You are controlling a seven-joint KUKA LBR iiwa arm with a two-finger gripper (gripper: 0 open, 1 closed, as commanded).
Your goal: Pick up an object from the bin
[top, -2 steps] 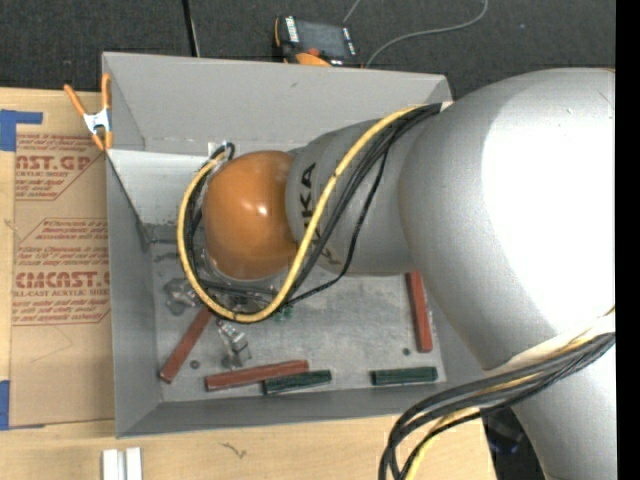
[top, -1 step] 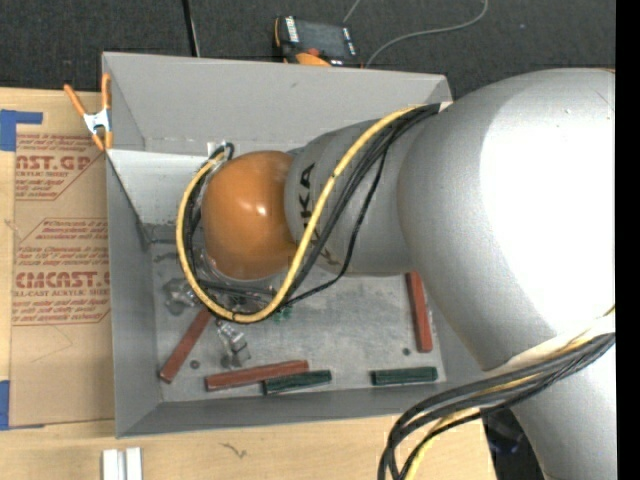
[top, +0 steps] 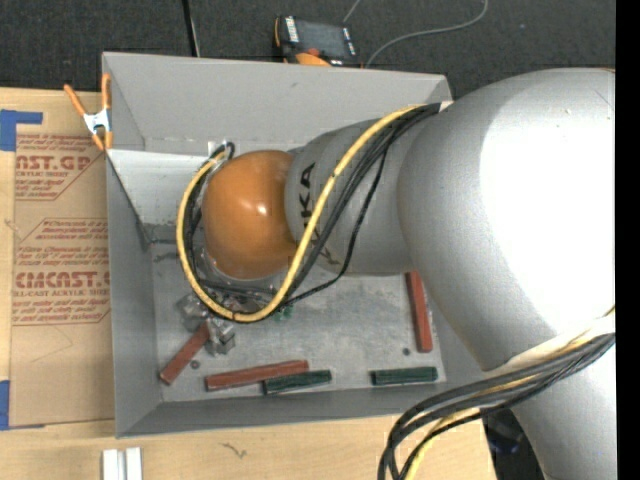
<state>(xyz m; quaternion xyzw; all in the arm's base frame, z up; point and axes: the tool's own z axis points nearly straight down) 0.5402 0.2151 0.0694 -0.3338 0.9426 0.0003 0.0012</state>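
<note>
Down at the grey bin's (top: 128, 298) left front, the gripper (top: 213, 330) meets a tilted red-brown stick (top: 180, 362); whether it is open or closed I cannot tell. A longer red-brown bar (top: 255, 375) and two green bars (top: 404, 376) lie along the front wall.

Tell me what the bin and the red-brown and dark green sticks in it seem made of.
Bin: grey sheet metal, matte, floor scuffed pale. Red-brown stick: dull, flat-sided, straight; perhaps painted wood or plastic, unclear. Dark green stick: same shape and dull finish, equally open.
</note>
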